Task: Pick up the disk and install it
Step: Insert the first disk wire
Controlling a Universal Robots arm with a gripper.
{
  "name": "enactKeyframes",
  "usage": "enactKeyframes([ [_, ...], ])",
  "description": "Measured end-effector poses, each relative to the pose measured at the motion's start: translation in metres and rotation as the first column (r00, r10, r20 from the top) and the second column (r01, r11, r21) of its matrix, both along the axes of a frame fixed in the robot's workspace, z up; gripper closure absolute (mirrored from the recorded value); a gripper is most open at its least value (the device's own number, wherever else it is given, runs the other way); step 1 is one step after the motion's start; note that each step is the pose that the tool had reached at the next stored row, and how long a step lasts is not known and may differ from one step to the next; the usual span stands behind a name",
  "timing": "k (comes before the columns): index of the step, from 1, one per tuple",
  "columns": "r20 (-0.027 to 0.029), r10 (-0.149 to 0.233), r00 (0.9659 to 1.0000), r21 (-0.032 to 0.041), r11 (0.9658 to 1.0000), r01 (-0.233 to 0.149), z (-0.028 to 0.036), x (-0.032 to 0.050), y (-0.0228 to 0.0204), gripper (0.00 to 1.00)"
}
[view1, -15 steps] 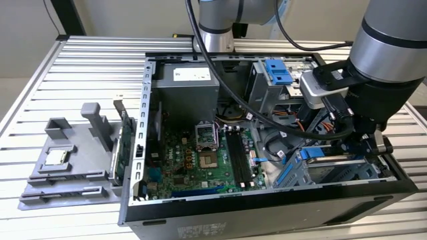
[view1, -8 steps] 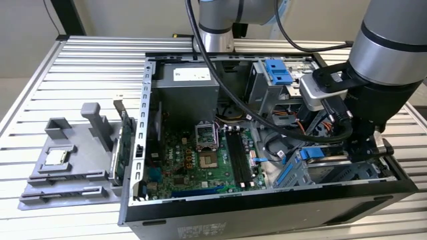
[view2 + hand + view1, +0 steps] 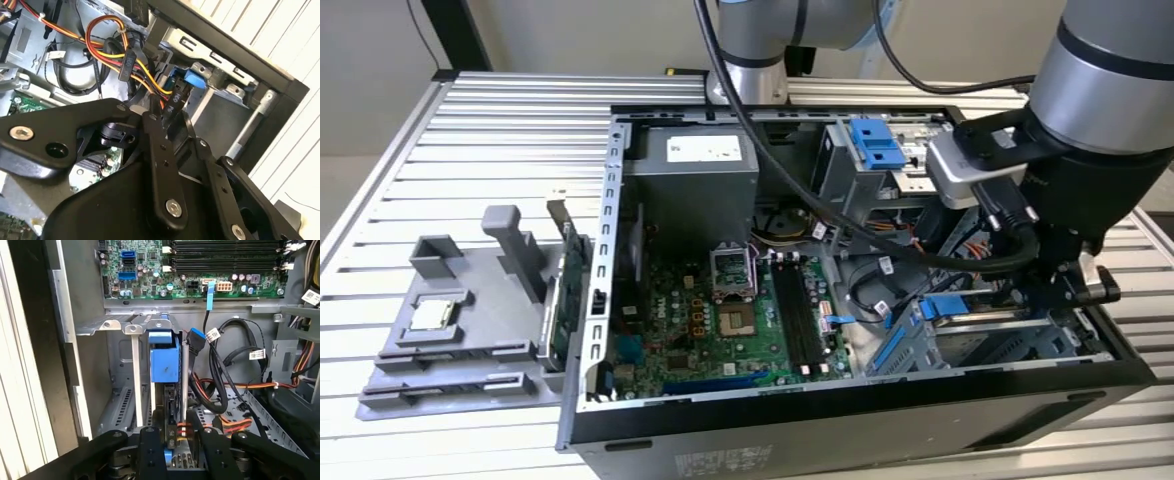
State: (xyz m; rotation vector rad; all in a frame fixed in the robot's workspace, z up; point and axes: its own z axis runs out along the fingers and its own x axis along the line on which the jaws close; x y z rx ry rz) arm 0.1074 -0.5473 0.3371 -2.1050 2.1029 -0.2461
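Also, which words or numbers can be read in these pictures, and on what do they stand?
None can be read with certainty.
White sticker on the grey box: too small.
White tags on the cables: blurred.
White marks on the black connector: unclear.

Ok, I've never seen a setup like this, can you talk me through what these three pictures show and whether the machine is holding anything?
This is a robot arm working on an open computer case that lies on a slatted metal table. The exterior view comes from a camera standing off the arm. Both wrist views come from cameras riding on the arm, looking past its black gripper into the case. On the exterior view's left, beside the case, a grey holder carries a small processor chip. The gripper is down at the drive cage, right at the disk, whose blue frame stands on edge there. Whether it is gripping the disk, I cannot tell.
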Motion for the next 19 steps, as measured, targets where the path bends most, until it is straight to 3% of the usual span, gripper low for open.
enactKeyframes([
  [4, -0.003, -0.001, 1.0, -0.0004, 1.0, 0.001, 0.0147, 0.0, 0.0, 0.0],
  [9, -0.0031, -0.002, 1.0, 0.0002, 1.0, 0.002, 0.0164, 0.0, 0.0001, 0.0],
  [10, -0.0031, -0.002, 1.0, 0.0002, 1.0, 0.002, 0.0164, 0.0, 0.0, 1.0],
  [19, -0.0031, -0.002, 1.0, 0.0003, 1.0, 0.002, 0.0165, 0.0001, 0.0001, 1.0],
])
